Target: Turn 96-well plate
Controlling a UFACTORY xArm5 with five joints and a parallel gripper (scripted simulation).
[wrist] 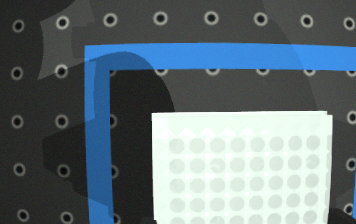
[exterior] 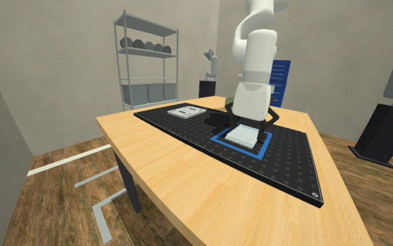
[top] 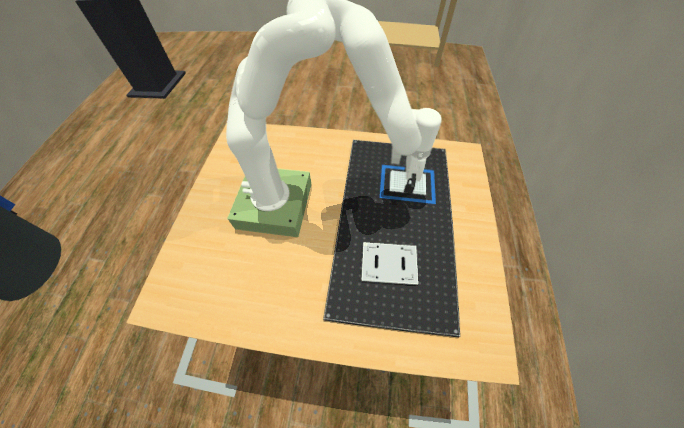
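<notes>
The desk [top: 211, 282] carried a black perforated board [top: 433, 302]. On it lay a blue-outlined square [exterior: 262, 153], and inside that sat the white 96-well plate [exterior: 242, 135]. The end effector [exterior: 247, 131] stood straight down over the plate, its dark fingers [exterior: 262, 131] closed against the plate's opposite sides, gripping it.

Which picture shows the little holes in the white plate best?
The wrist view: the 96-well plate is large at its lower right, each well plain. The exterior view shows it small between the gripper fingers; the top view mostly hides it.
</notes>
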